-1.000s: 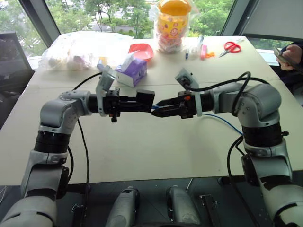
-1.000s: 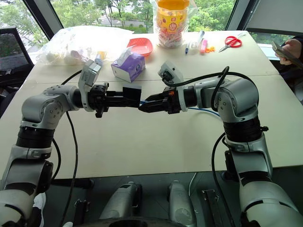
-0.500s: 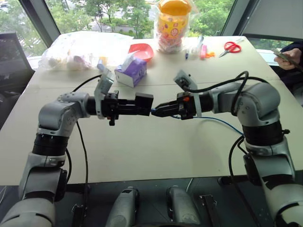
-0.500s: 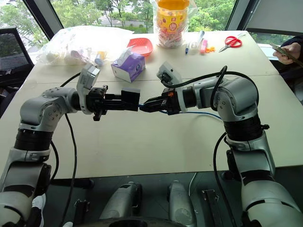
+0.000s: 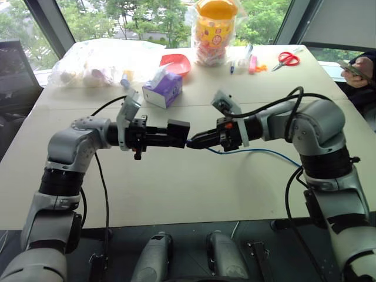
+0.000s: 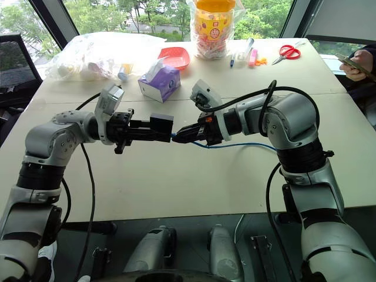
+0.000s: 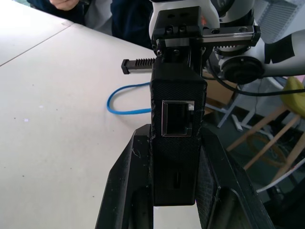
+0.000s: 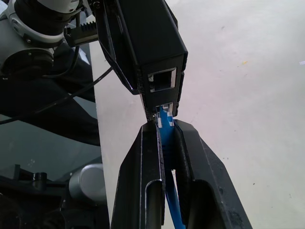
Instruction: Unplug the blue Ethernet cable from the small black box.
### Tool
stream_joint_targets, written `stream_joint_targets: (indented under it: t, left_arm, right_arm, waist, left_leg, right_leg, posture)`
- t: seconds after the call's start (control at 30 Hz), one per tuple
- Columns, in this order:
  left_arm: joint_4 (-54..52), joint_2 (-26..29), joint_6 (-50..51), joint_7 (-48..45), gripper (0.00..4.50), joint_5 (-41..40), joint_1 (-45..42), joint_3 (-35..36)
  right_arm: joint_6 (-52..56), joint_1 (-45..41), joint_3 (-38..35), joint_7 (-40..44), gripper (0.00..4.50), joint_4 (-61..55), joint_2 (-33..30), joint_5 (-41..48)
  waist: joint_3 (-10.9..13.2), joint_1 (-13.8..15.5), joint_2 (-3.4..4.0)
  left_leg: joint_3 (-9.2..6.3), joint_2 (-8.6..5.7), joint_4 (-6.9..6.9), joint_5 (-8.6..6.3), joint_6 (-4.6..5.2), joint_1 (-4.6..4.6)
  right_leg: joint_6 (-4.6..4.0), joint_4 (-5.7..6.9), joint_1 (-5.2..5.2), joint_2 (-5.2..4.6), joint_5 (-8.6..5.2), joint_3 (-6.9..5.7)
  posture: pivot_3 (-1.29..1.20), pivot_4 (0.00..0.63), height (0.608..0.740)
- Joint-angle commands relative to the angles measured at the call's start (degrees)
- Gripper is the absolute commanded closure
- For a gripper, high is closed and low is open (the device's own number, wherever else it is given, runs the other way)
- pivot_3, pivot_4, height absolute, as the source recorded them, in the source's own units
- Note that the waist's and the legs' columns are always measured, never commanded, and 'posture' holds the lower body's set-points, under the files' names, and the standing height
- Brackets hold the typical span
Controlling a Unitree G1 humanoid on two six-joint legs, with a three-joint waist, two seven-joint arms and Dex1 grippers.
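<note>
beige table [image 5: 194, 194] beneath, windows behind. left gripper [image 5: 176, 134] is clamped on the small black box [image 5: 178, 133], held level above the tabletop. right gripper [image 8: 164, 136] is closed on the blue ethernet cable [image 8: 165, 125] at its plug, right against the box. judgement: box light and rigid; cord limp, plug latch fragile; grip the plug body, pull straight.

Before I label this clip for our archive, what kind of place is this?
Probably an office or lab workroom: a large pale table beside big windows onto trees, with scissors, pens and a purple tissue box on it, and a person's hand holding a phone.
</note>
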Motion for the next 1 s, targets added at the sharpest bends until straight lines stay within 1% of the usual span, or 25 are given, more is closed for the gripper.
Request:
stream_joint_targets:
  t: [0.03, 0.27, 0.47, 0.6, 0.63, 0.7, 0.77, 0.83, 0.9, 0.93, 1.0]
  left_arm:
    - [-2.66, 0.25, -0.52, -0.47, 3.99, -0.19, 0.13, -0.45]
    - [-2.54, 1.87, -0.46, -1.78, 3.99, -0.33, 0.56, -0.26]
    - [-1.79, 4.02, -0.39, -3.1, 3.99, -0.6, 0.94, 0.47]
    - [-0.87, 5.54, -0.94, -3.83, 3.99, -0.42, 1.19, 0.86]
    - [-0.65, 5.63, -1.17, -3.71, 3.99, -0.3, 1.19, 0.96]
    - [0.09, 5.22, -3.27, -2.82, 3.99, 1.01, 1.27, 0.86]
    - [1.67, 3.29, -9.96, -0.18, 3.99, 5.44, 1.81, -0.5]
    - [4.09, -0.91, -17.22, 5.38, 3.99, 10.31, 1.89, -1.68]
    - [6.89, -5.07, -23.97, 9.42, 3.99, 14.67, 2.16, -2.95]
    - [8.22, -6.96, -25.48, 10.64, 3.99, 15.61, 2.26, -3.22]
    - [12.09, -10.89, -29.18, 14.15, 3.99, 17.58, 1.98, -3.34]
  right_arm:
    - [-0.51, -2.08, -0.91, -0.02, 4.49, -1.02, -0.26, 0.9]
    - [-0.58, -1.31, -0.56, -0.44, 4.49, -0.26, -1.42, 0.14]
    - [-3.24, 0.79, 0.07, 0.93, 4.49, 2.15, -5.37, -1.61]
    - [-7.08, 2.61, 1.04, 1.94, 4.49, 5.21, -8.88, -4.23]
    - [-9.09, 3.24, 1.19, 2.02, 4.49, 6.31, -9.74, -5.62]
    - [-16.78, 4.82, 1.07, -0.04, 4.49, 8.34, -10.28, -10.43]
    - [-24.27, 4.85, -0.25, -6.92, 4.49, 13.23, -7.53, -15.86]
    - [-31.78, 3.64, -1.16, -17.56, 4.49, 21.35, -3.5, -22.42]
    - [-36.28, 2.08, -1.98, -25.64, 4.49, 29.5, -0.52, -27.24]
    - [-37.11, 1.32, -2.96, -28.07, 4.49, 32.73, 0.85, -28.12]
    - [-38.9, 0.58, -4.51, -30.15, 4.49, 36.83, 3.14, -28.73]
  waist:
    - [0.0, 0.01, 0.0]
    - [0.0, 0.0, 0.0]
    - [0.0, 0.1, 0.0]
    - [0.0, 0.12, -0.01]
    - [0.0, 0.08, -0.01]
    - [0.0, 0.04, -0.01]
    - [0.0, -0.08, -0.01]
    - [-0.01, -0.05, -0.01]
    - [-0.01, 0.16, -0.02]
    - [-0.01, 0.26, -0.02]
    - [-0.01, 0.35, -0.02]
  left_leg:
    - [0.0, 0.0, 0.0, 0.0, 0.0, 0.0]
    - [0.0, 0.0, 0.0, 0.0, 0.0, 0.0]
    - [0.0, 0.0, 0.0, 0.0, 0.0, 0.0]
    - [0.03, -0.02, 0.03, -0.01, 0.02, -0.01]
    - [0.03, -0.01, 0.02, -0.01, 0.02, -0.02]
    - [0.04, 0.01, 0.02, -0.01, 0.02, -0.02]
    - [0.08, 0.0, 0.02, -0.01, 0.02, -0.02]
    - [0.15, 0.0, 0.03, -0.01, 0.02, 0.02]
    - [0.19, -0.01, 0.06, 0.02, -0.01, 0.03]
    - [0.19, -0.01, 0.07, 0.05, -0.02, 0.01]
    - [0.18, -0.04, 0.04, 0.06, -0.02, -0.09]
  right_leg:
    - [0.0, 0.0, 0.0, 0.0, 0.0, 0.0]
    - [0.0, 0.0, 0.0, 0.0, 0.0, 0.0]
    - [0.0, 0.0, 0.0, 0.0, 0.0, 0.0]
    - [-0.01, -0.03, 0.02, -0.01, -0.01, 0.0]
    - [-0.01, -0.03, 0.01, -0.01, -0.01, 0.0]
    - [-0.01, -0.03, 0.0, 0.01, -0.01, 0.0]
    - [0.0, -0.03, 0.0, 0.01, 0.0, 0.0]
    - [0.0, -0.03, -0.01, 0.02, 0.0, 0.05]
    - [0.0, -0.01, 0.02, 0.01, 0.01, 0.1]
    - [-0.02, -0.01, -0.02, 0.0, 0.02, 0.12]
    - [-0.02, -0.01, -0.1, -0.03, 0.04, 0.13]
  posture:
    - [0.0, 0.15, 0.74]
    - [0.0, 0.15, 0.74]
    - [0.0, 0.15, 0.74]
    - [0.0, 0.15, 0.74]
    - [0.0, 0.15, 0.74]
    - [0.0, 0.15, 0.74]
    - [0.0, 0.15, 0.74]
    - [0.0, 0.15, 0.74]
    - [0.0, 0.15, 0.74]
    - [0.0, 0.15, 0.74]
    - [0.0, 0.15, 0.74]
